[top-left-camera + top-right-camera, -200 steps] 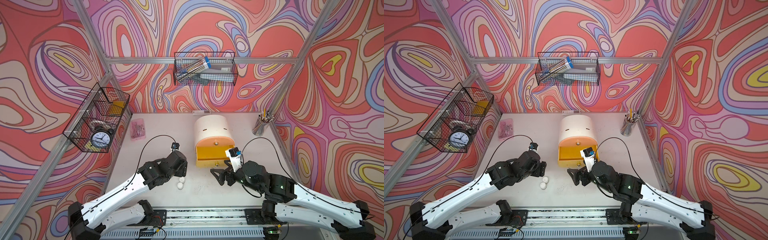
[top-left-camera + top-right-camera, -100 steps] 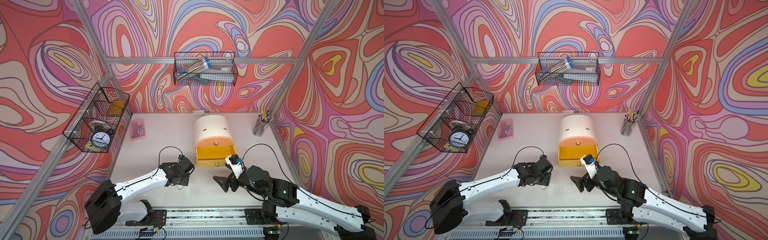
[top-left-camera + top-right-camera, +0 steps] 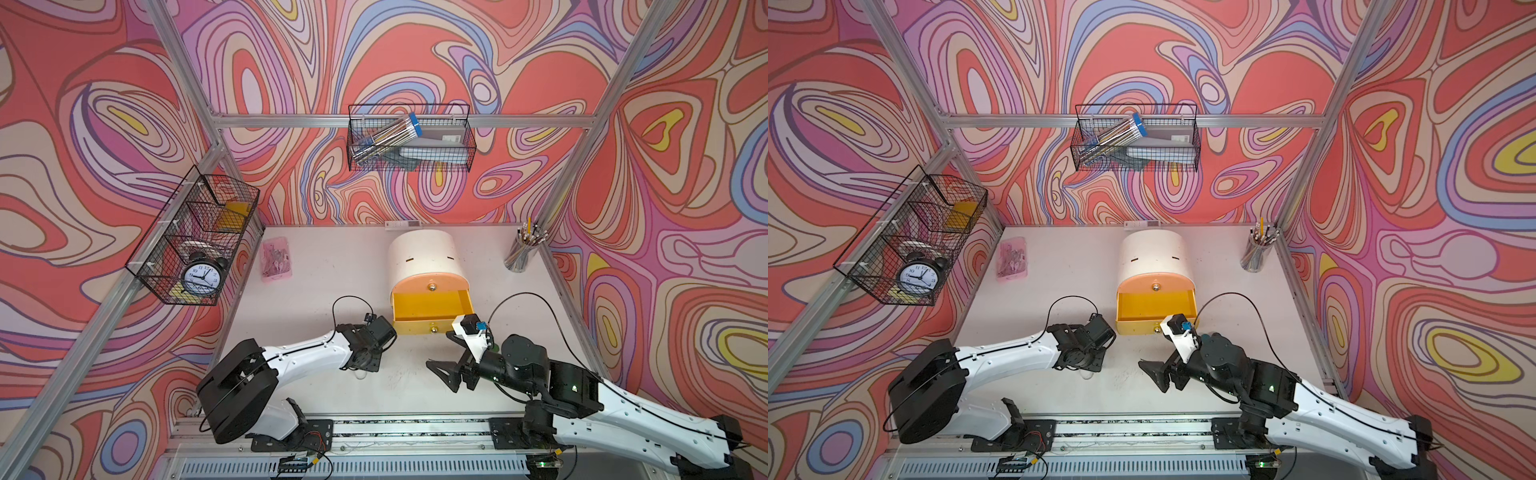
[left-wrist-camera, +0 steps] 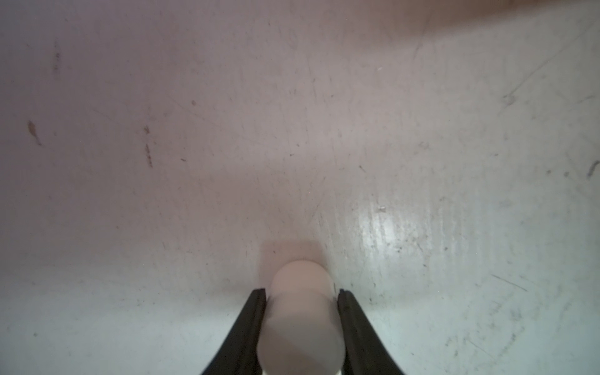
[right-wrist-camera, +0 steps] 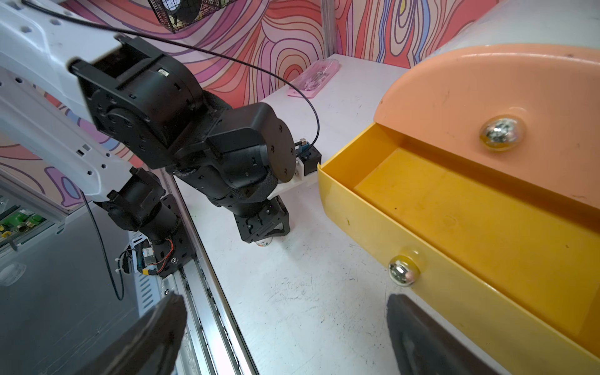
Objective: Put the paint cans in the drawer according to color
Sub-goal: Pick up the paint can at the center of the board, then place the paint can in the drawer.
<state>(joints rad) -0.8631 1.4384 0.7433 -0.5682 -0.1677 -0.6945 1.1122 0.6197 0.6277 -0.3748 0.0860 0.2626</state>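
The drawer chest [image 3: 424,257] stands mid-table, cream with a shut peach front [image 5: 454,97]. Its yellow drawer [image 3: 428,307] is pulled out and holds nothing. My left gripper [image 4: 302,291] points down at the table left of the chest, shut on a white paint can [image 4: 300,324] that stands on the table. The can shows under the fingers in the right wrist view [image 5: 264,243] and as a white sliver in both top views [image 3: 360,374]. My right gripper [image 5: 285,302] hangs open and holds nothing, just in front of the yellow drawer's knob [image 5: 402,272]. A second white can shows in part by my left gripper, and a green can in part behind my right gripper.
A clear cup of pencils [image 3: 521,253] stands at the back right. A pink case [image 3: 275,259] lies at the back left. Black wire baskets hang on the left wall [image 3: 195,245] and the back wall [image 3: 409,139]. A metal rail [image 3: 374,428] runs along the front edge.
My left arm stretched forward and came down over the two white cans, and its jaws shut on one. The right arm drew back slightly from the drawer, its jaws still open.
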